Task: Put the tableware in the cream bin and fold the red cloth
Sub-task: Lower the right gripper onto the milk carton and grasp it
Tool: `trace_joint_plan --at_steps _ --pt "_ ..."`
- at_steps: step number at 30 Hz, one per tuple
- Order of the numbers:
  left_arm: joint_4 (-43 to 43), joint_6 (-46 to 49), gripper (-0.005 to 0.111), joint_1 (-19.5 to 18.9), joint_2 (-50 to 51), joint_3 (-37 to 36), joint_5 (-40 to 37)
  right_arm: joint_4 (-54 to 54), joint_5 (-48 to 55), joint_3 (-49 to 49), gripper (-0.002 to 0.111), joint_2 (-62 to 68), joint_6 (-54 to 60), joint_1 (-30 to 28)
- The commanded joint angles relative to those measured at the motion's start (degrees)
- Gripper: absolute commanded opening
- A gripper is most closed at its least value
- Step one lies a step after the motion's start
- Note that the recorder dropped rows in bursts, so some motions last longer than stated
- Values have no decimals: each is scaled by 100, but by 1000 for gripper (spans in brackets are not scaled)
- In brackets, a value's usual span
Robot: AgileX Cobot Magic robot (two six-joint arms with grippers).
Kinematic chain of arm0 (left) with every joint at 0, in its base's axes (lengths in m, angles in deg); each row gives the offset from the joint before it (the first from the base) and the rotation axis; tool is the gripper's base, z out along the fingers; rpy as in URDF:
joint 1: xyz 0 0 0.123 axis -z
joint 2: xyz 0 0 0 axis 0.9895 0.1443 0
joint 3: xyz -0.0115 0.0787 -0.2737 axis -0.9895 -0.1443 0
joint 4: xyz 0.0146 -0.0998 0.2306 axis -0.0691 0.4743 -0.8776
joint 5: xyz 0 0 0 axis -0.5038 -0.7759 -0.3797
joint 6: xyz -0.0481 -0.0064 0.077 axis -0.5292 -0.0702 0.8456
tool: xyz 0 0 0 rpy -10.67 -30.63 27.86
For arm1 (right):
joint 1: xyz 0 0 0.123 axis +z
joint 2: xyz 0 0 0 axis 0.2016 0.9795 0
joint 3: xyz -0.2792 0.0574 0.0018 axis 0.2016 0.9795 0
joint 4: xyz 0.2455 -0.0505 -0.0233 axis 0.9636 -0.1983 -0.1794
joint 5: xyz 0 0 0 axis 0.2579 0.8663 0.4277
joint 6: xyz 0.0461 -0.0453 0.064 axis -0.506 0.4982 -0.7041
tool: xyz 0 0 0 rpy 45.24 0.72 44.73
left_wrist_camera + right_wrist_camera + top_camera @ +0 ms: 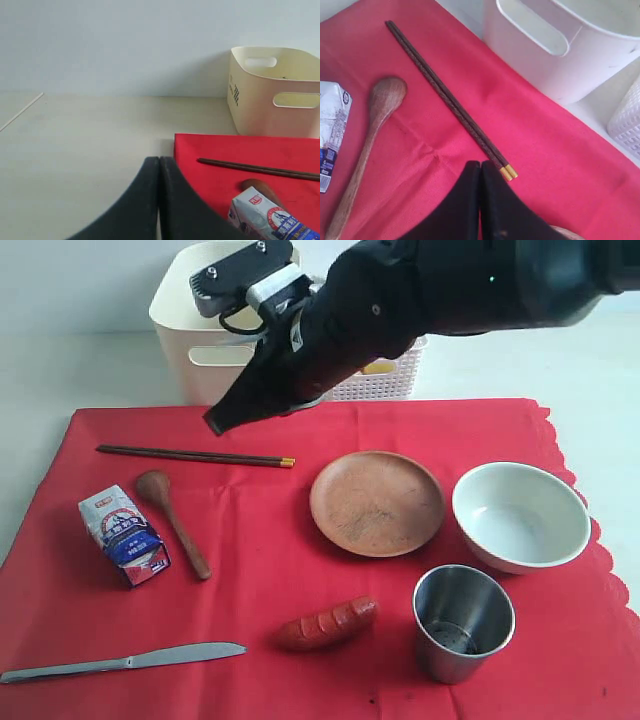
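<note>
The silver table knife (pixel 120 661) and steel cup (pixel 463 622) lie on the flat red cloth (pixel 260 550), well clear of the right hand (pixel 214 423), like the bowl (pixel 520 516), plate (pixel 376 503) and spoon (pixel 176 522). That hand, pinched closed and empty, hovers just by the chopsticks' (pixel 195 455) gold tip, with the cream bin (pixel 176 322) beyond it. The left hand (pixel 159 160) is closed and empty too. Nothing is binned and the cloth is unfolded, so I judge that the whole task remains.
</note>
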Motion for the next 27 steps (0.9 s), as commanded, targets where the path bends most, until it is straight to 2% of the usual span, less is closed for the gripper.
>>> trace_joint_plan --at_steps 1,8,16,20,27 --pt "12 9 0 -11 -32 3 13 3 -223 24 0 195 25 11" --pt "12 9 0 -11 -32 3 13 425 -243 24 0 260 71 82" --pt "12 9 0 -11 -32 3 13 425 -241 24 2 260 360 752" --pt "12 9 0 -11 -32 3 13 425 -479 24 23 260 314 1009" --pt "12 9 0 -11 -32 3 13 462 -562 -52 69 260 8 1305"
